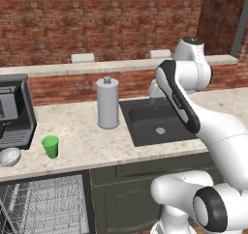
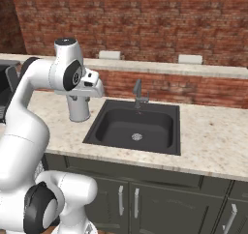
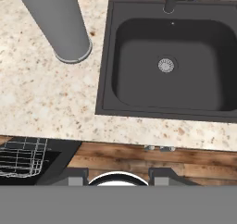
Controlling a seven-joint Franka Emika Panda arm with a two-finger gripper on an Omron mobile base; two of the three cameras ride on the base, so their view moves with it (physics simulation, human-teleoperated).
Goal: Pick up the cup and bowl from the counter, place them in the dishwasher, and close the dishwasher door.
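The green cup [image 1: 50, 146] stands upright on the beige counter [image 1: 82, 131] at the left, with the pale bowl [image 1: 9, 156] beside it near the counter's front edge. Below them the dishwasher [image 1: 46, 204] stands open, its white wire rack [image 3: 18, 160] showing. My gripper [image 3: 118, 176] hangs open above the counter's front edge, between the grey canister and the sink, with nothing between its fingers. It is well to the right of the cup and bowl. I cannot make out the door panel itself.
A tall grey lidded canister [image 1: 107, 102] stands just left of the black sink [image 1: 157, 122], whose faucet [image 2: 139, 94] is at the back. A black coffee machine [image 1: 14, 112] sits behind the bowl. A brick-fronted ledge [image 1: 97, 66] runs along the back. Dark cabinets [image 2: 145, 199] are under the counter.
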